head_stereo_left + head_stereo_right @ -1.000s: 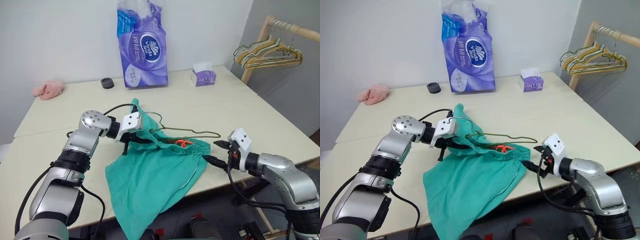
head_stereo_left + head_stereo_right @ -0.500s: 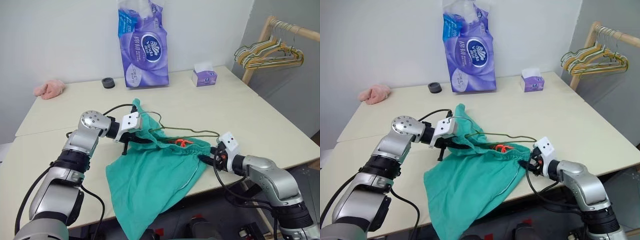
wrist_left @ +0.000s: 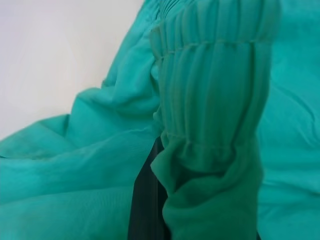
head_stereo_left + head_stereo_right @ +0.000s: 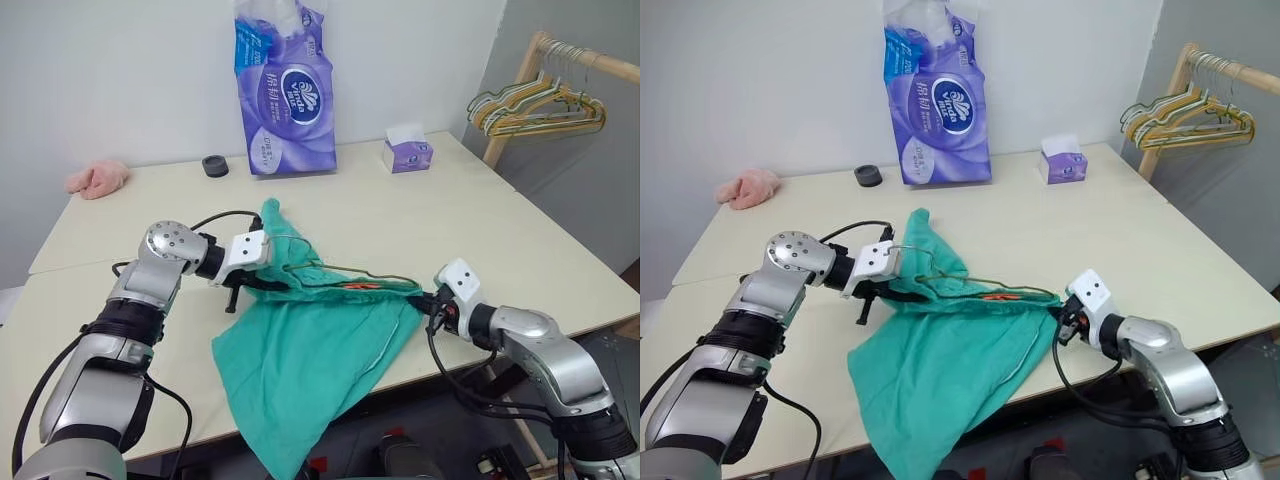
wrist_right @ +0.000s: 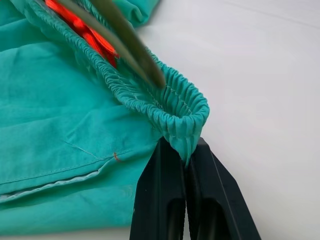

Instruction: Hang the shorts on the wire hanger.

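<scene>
Shorts (image 4: 320,340) cover only the left part of the wire hanger (image 4: 350,273); left claw (image 4: 262,281) and right claw (image 5: 186,162) both pinch the waistband.

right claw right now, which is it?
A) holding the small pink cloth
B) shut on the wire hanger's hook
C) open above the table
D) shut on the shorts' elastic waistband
D: the right claw has its two black fingers pinched shut on the gathered elastic waistband of the teal-green cloth shorts, at the waistband's end.
</scene>
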`<action>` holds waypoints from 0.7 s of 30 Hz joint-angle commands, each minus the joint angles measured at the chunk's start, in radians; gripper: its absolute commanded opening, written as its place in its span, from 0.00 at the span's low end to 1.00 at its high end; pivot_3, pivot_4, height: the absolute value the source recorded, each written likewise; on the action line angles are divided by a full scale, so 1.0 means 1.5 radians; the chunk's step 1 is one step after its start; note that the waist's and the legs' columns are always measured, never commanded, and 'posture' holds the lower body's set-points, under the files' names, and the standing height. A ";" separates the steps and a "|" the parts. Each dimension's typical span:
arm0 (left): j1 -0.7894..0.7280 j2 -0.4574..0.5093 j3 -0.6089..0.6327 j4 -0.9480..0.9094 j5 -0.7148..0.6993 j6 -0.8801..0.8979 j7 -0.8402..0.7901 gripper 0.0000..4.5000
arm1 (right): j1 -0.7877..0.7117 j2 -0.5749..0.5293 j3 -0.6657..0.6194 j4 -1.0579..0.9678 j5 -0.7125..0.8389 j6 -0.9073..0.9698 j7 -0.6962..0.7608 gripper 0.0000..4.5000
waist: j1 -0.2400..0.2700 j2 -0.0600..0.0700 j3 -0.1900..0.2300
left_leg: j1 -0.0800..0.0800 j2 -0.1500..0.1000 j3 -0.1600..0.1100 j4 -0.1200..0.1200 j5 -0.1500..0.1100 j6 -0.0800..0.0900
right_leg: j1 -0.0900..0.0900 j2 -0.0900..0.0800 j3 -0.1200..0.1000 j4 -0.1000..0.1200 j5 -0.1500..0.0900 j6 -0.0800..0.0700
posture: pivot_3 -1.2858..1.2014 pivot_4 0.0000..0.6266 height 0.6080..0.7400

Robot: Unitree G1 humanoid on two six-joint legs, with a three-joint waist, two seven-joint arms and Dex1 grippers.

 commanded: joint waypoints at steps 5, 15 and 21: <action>-0.015 0.020 0.002 0.028 0.033 -0.035 0.019 0.00 | 0.013 -0.032 -0.010 -0.048 -0.011 -0.017 0.010 0.00 | -0.001 0.000 0.000 | 0.000 0.000 0.000 0.000 0.000 0.000 | 0.000 0.000 0.000 0.000 0.000 0.000 | 0.44 0.01 1.00; -0.034 0.034 -0.026 0.078 0.105 -0.082 0.050 0.00 | 0.015 -0.102 0.003 -0.079 -0.045 -0.048 0.034 0.00 | -0.001 0.000 0.000 | 0.000 0.000 0.000 0.000 0.000 0.000 | 0.000 0.000 0.000 0.000 0.000 0.000 | 0.44 0.02 1.00; -0.032 0.038 -0.048 0.019 0.146 -0.079 0.083 0.00 | -0.045 -0.175 0.032 -0.097 -0.103 -0.087 0.064 0.00 | -0.004 0.000 0.000 | 0.000 0.000 0.000 0.000 -0.001 0.002 | 0.000 0.000 0.000 0.000 0.000 0.000 | 0.43 0.02 1.00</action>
